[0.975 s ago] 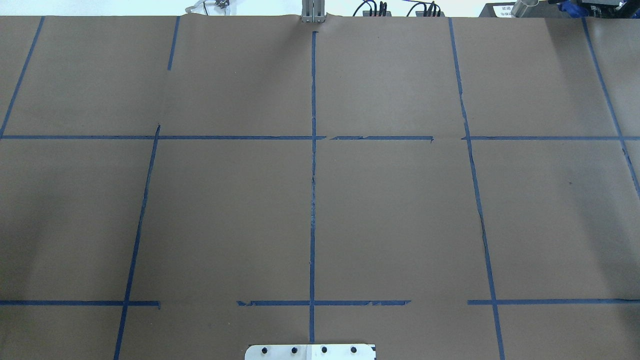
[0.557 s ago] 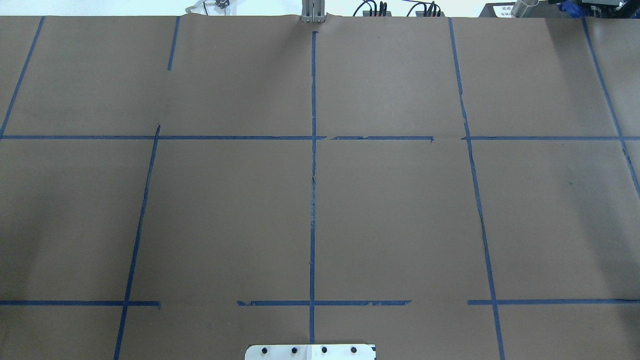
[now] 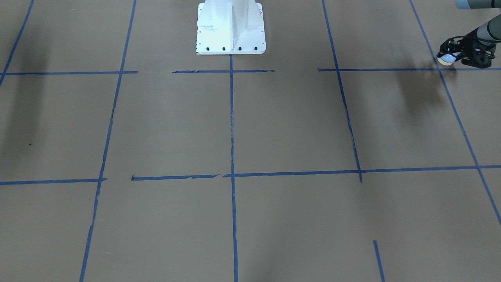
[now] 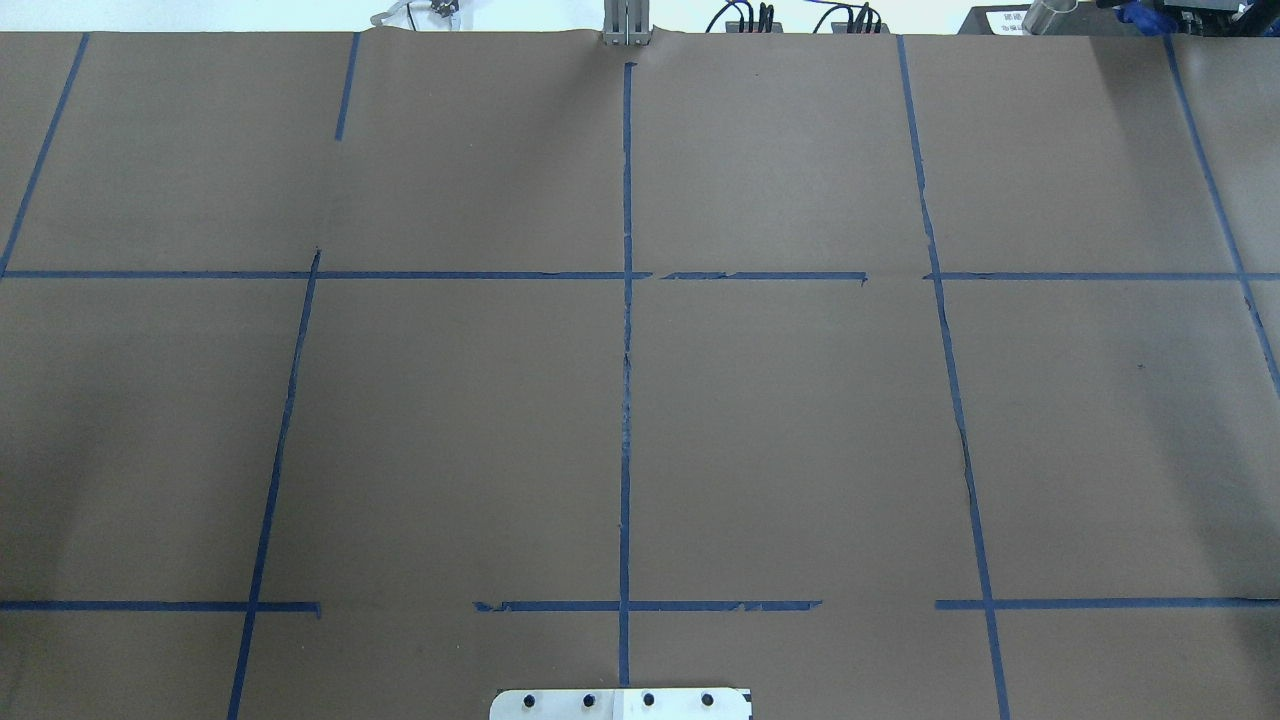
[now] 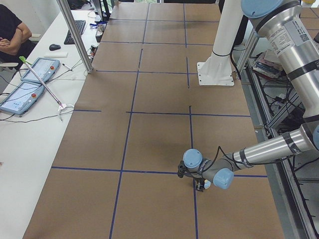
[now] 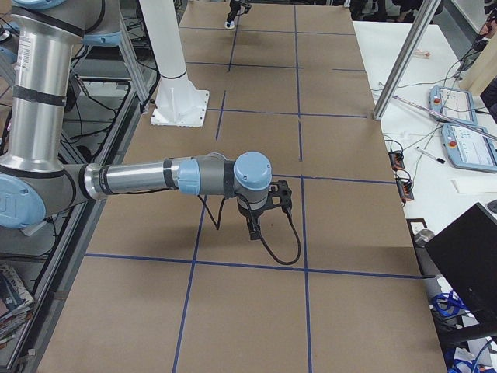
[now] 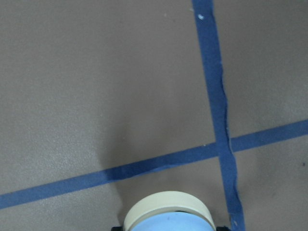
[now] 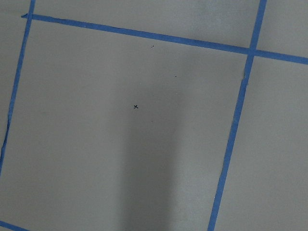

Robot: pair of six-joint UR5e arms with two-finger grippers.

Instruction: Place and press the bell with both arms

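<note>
Nothing has moved over the middle of the table (image 4: 800, 400) since a second ago, so placing looks unstarted. The left gripper (image 3: 449, 54) clasps the bell (image 3: 445, 59) near the robot-side left corner. The right gripper (image 6: 254, 225) hangs toward the right edge; it is open and empty.

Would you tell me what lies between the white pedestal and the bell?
Between the pedestal and the bell, only brown paper and blue tape lines, per the front-facing view.
</note>
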